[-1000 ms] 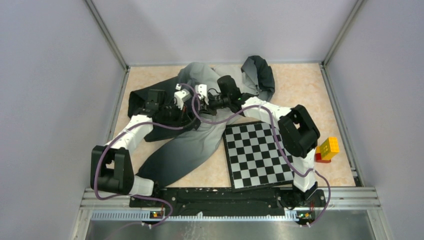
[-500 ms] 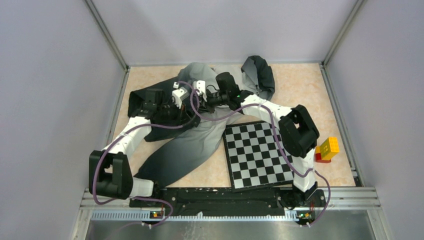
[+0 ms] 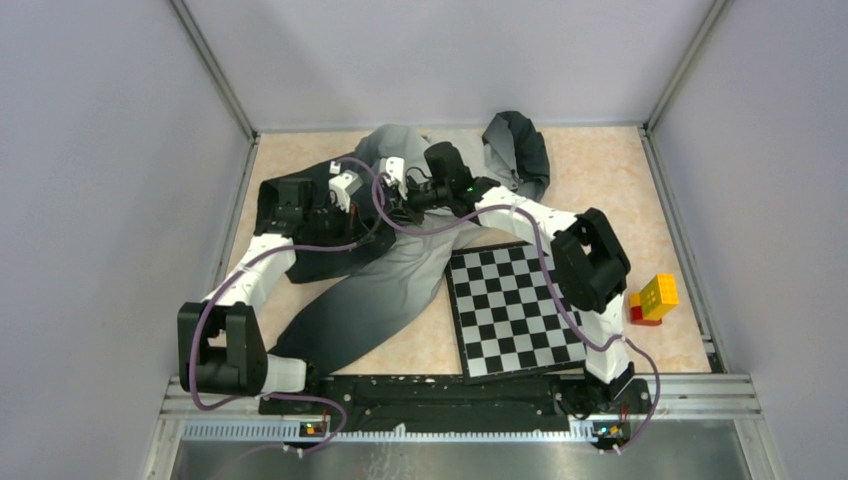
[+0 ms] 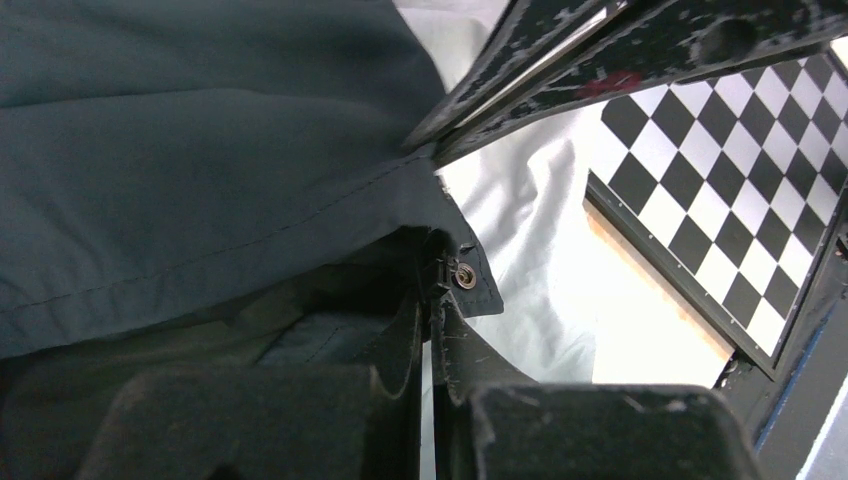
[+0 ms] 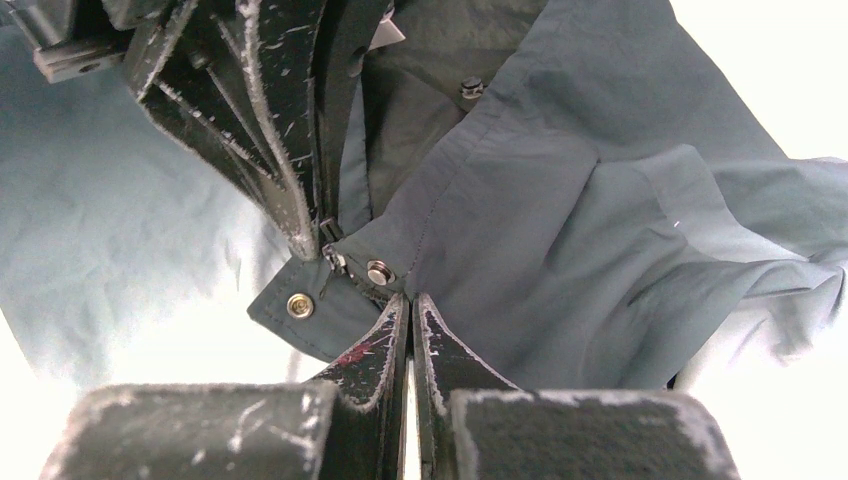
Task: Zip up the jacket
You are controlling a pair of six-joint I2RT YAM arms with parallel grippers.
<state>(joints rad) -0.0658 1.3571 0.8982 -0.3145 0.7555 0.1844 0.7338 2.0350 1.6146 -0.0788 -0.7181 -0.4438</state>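
The jacket [image 3: 390,280] lies spread across the table from the back middle to the near left, fading from light grey to charcoal. Both grippers meet over its dark upper part. My left gripper [image 3: 358,205] is shut on the zipper's bottom end [image 4: 436,268] at the jacket's front edge [image 4: 200,150], beside a metal snap [image 4: 465,277]. My right gripper [image 3: 395,200] is shut on the hem [image 5: 560,200] just below another snap [image 5: 378,272]. In the right wrist view the left gripper's fingers [image 5: 280,150] come down to the zipper pull [image 5: 330,256].
A chessboard [image 3: 510,310] lies right of the jacket, its corner beside the cloth; it also shows in the left wrist view [image 4: 720,200]. A stack of yellow and red toy bricks [image 3: 655,298] stands by the right edge. Grey walls surround the table.
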